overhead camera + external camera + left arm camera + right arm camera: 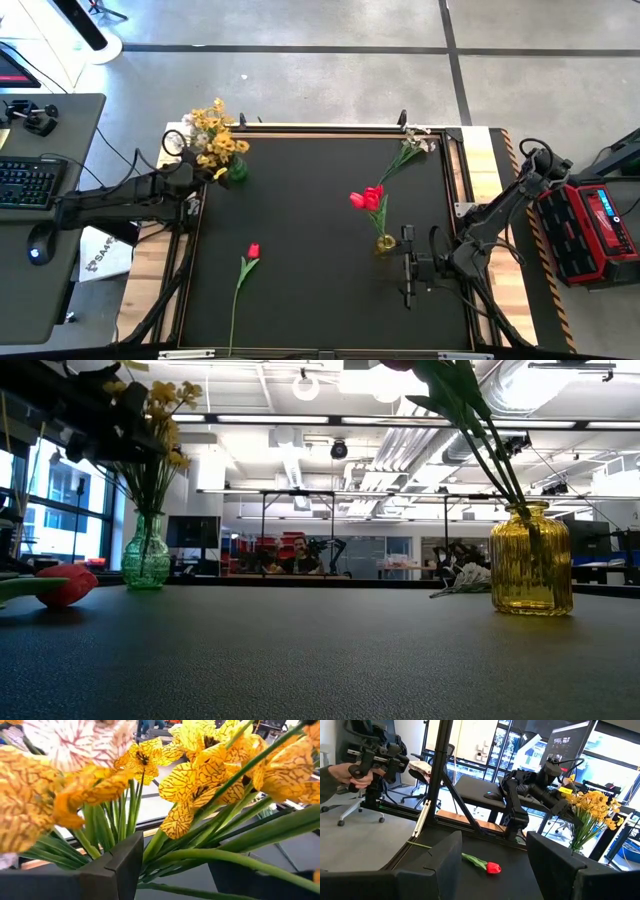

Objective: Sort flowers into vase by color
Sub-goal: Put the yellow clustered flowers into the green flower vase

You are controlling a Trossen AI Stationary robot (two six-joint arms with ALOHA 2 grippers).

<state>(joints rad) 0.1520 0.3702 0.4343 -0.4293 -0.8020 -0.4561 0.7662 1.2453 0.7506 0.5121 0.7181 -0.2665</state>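
Yellow blossoms (218, 135) filled the green vase (236, 170) at upper left of the counter (310, 290), with the left claw (198, 180) just beside it, fingers apart around the stems. Red tulips (368, 198) stood in the yellow vase (385, 243) right of centre; the right claw (407, 272) waited nearby, spread and empty. One red tulip (252, 251) lay lower left, white sprigs (411, 143) upper right.

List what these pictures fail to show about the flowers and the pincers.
- Left pincer, high view: tips lost among the yellow flowers; grip unclear.
- Red tulips' heads, low view: cut off by the top edge.
- White sprig: too small; low view partly hidden by the yellow vase.
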